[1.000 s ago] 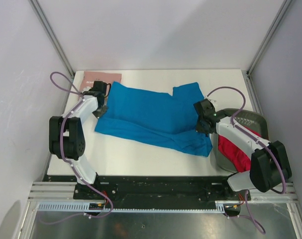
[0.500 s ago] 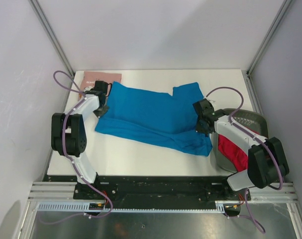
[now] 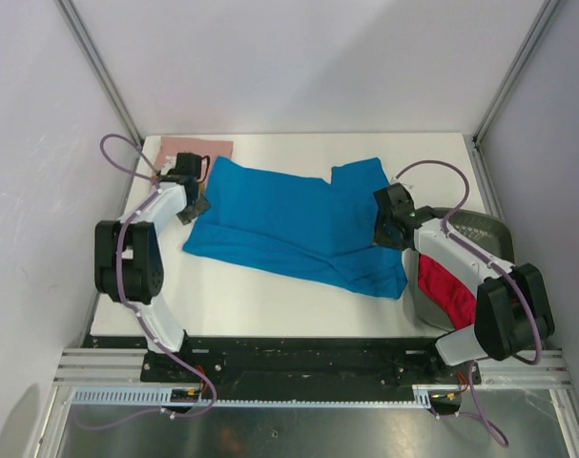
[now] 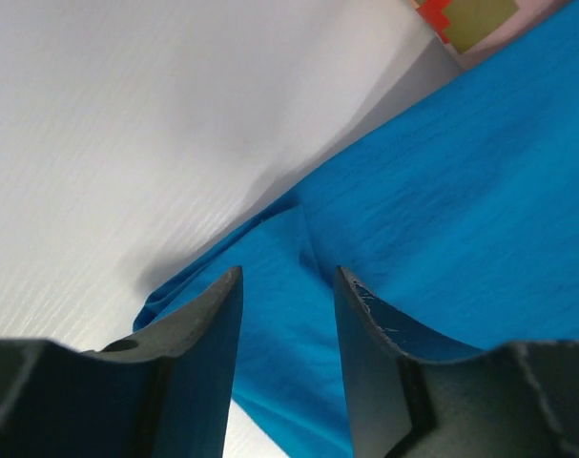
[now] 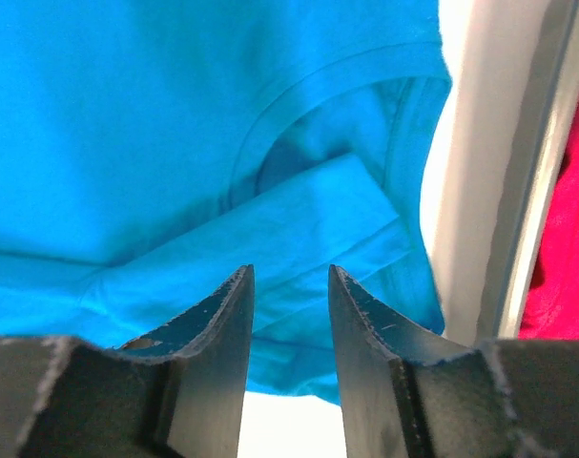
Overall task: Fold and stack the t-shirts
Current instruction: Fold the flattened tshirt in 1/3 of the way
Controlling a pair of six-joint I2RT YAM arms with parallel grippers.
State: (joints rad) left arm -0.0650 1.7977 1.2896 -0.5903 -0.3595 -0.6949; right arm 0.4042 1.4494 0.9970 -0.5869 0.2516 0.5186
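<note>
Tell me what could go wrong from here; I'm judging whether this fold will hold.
The blue t-shirt lies skewed with uneven, wrinkled layers; another fold may come out crooked.
Its far left corner meets the pink t-shirt, so the left gripper, jaws open near that edge, might pinch both.
Its near right corner lies beside the dark grey basket holding the red t-shirt; the right gripper, also open, could drag cloth onto the rim.

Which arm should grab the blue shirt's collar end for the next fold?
Right: the right gripper, open, hangs over the collar of the blue shirt; the left gripper is at the opposite end.
</note>
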